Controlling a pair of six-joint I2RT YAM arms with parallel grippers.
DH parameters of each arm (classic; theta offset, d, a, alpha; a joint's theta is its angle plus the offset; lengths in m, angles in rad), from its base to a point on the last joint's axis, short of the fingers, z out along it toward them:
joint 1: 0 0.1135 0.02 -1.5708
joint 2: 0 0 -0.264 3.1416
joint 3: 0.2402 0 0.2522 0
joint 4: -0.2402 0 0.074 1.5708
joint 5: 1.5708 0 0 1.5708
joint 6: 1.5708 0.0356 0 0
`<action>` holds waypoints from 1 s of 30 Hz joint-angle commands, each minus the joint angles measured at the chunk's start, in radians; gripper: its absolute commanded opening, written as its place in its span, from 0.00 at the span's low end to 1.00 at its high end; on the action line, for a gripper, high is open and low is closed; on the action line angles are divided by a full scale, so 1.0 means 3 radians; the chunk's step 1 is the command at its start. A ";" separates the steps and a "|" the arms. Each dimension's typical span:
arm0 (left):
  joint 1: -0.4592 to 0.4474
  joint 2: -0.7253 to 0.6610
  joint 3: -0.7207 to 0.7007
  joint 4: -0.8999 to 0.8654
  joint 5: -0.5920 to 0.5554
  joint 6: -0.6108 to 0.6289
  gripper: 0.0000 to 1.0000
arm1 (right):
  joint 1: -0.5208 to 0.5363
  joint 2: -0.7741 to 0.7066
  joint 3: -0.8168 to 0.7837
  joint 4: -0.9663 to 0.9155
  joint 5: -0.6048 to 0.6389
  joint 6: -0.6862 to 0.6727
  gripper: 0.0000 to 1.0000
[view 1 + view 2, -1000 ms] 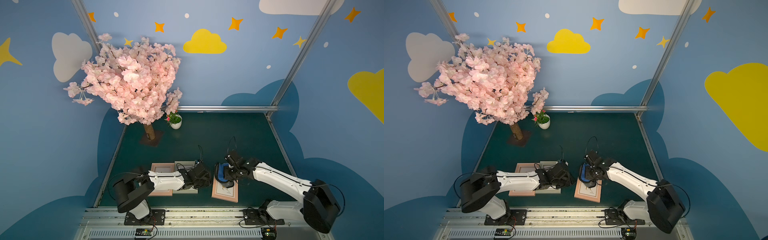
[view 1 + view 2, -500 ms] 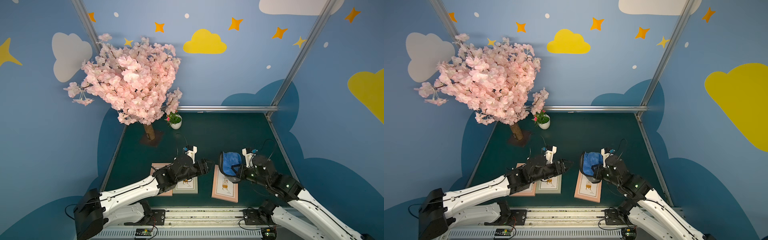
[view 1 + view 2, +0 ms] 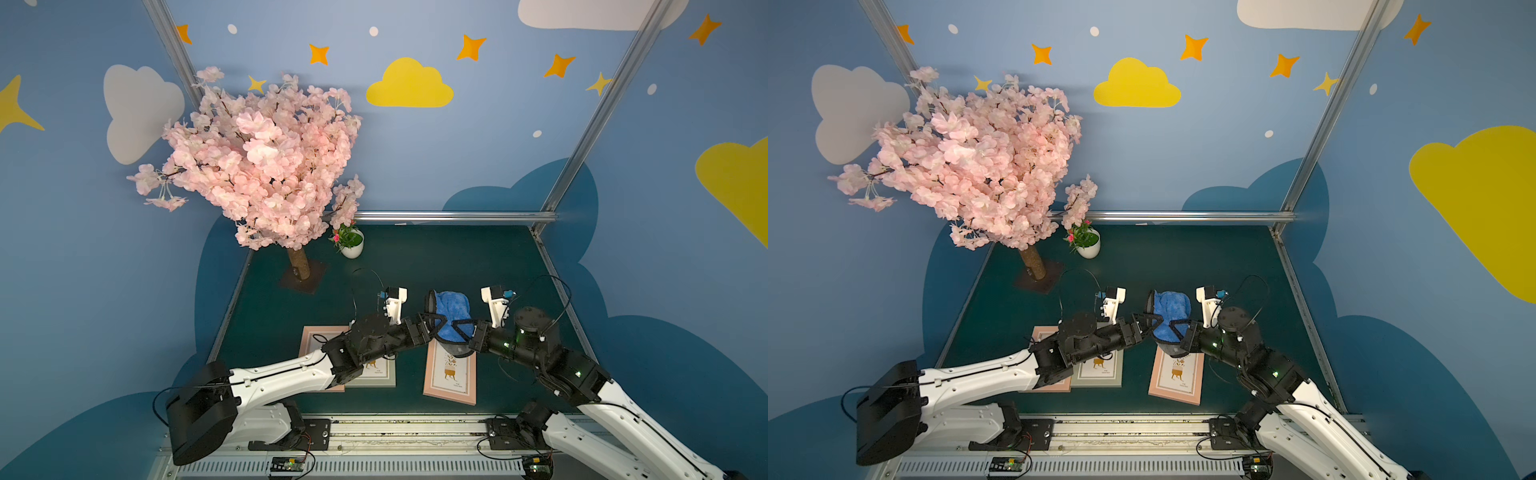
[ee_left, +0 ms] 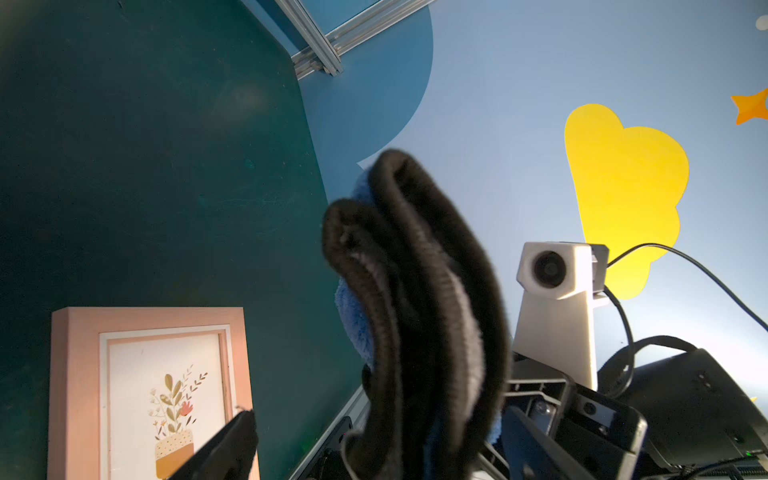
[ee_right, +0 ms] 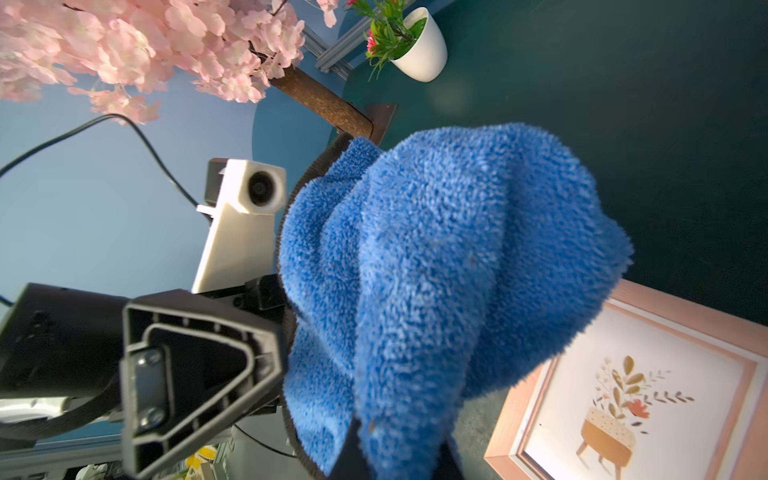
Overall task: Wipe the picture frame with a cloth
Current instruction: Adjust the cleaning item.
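The right gripper [image 3: 466, 332] pinches the cloth [image 3: 452, 307], bunched in mid-air above the pink picture frame [image 3: 449, 380] lying flat on the counter [image 3: 436, 257]. The left gripper [image 3: 433, 326], spread wide at its dark edge, seems poised to retake or straighten it for wiping.
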 commanded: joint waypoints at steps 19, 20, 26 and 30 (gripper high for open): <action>-0.0002 0.0088 0.0131 0.0380 -0.0077 -0.0089 0.11 | 0.0369 0.0080 0.0024 0.0138 0.0028 -0.0045 0.00; -0.0004 0.0087 0.0131 0.0380 -0.0077 -0.0077 0.07 | 0.0368 0.0080 0.0025 0.0110 0.0038 -0.0048 0.00; 0.0012 -0.0066 0.0057 0.0134 -0.0109 0.0082 0.03 | 0.0362 -0.0029 0.0058 -0.0318 0.0249 -0.0108 0.49; 0.0023 -0.0349 0.0094 -0.0545 -0.0193 0.0318 0.03 | 0.0348 -0.0163 0.0126 -0.0817 0.0510 -0.0167 0.72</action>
